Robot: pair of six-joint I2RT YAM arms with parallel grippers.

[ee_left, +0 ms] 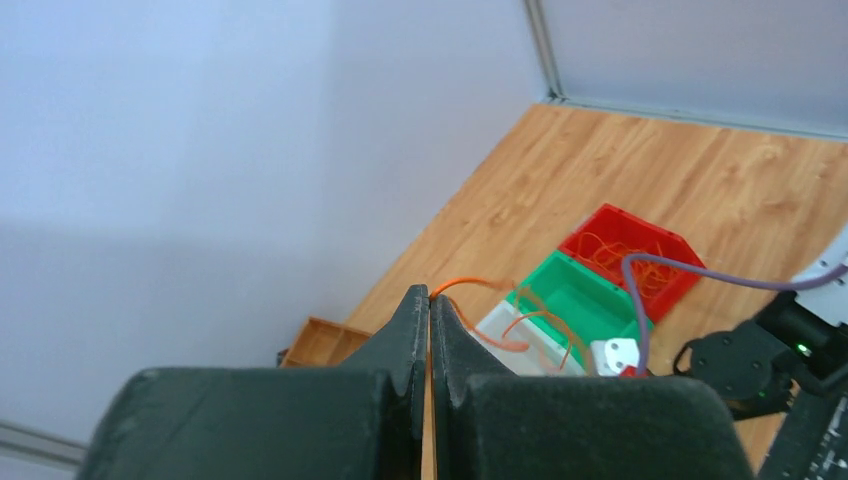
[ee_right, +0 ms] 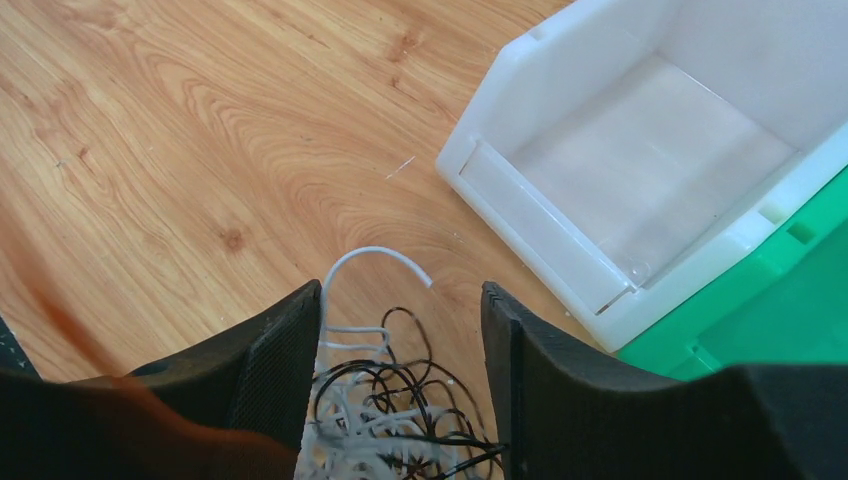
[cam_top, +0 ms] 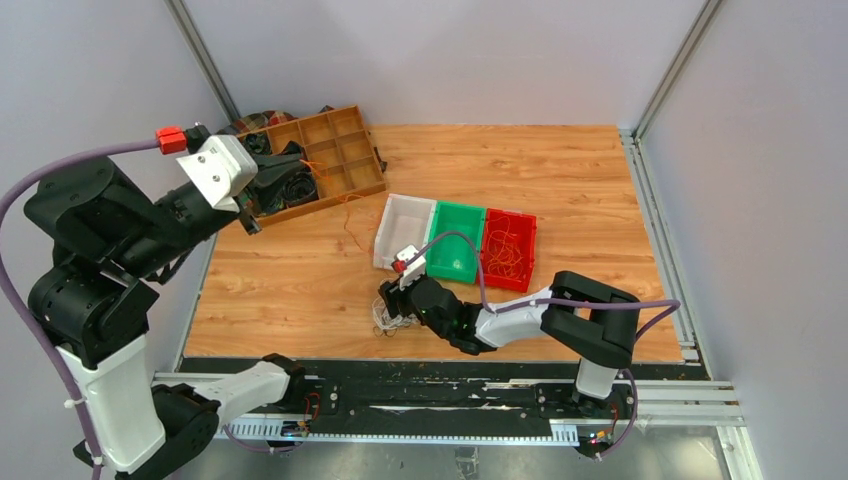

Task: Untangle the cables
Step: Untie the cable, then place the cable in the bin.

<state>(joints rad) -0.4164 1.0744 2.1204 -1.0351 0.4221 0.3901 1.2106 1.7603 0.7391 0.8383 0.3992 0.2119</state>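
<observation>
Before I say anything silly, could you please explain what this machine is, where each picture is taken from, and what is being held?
These are two robot arms bolted at the near edge of a wooden table. The wide picture looks down from above and behind them; the other two come from small cameras on each wrist, so you see each arm's own fingers.

On the table stand a white bin, a green bin and a red bin with orange wires in it, plus a brown divided tray.

The left gripper, raised high on the left, is shut with a thin orange cable trailing from its tips. The right gripper is open, its fingers on either side of a tangle of white and black cables lying on the wood; it grips nothing yet.
</observation>
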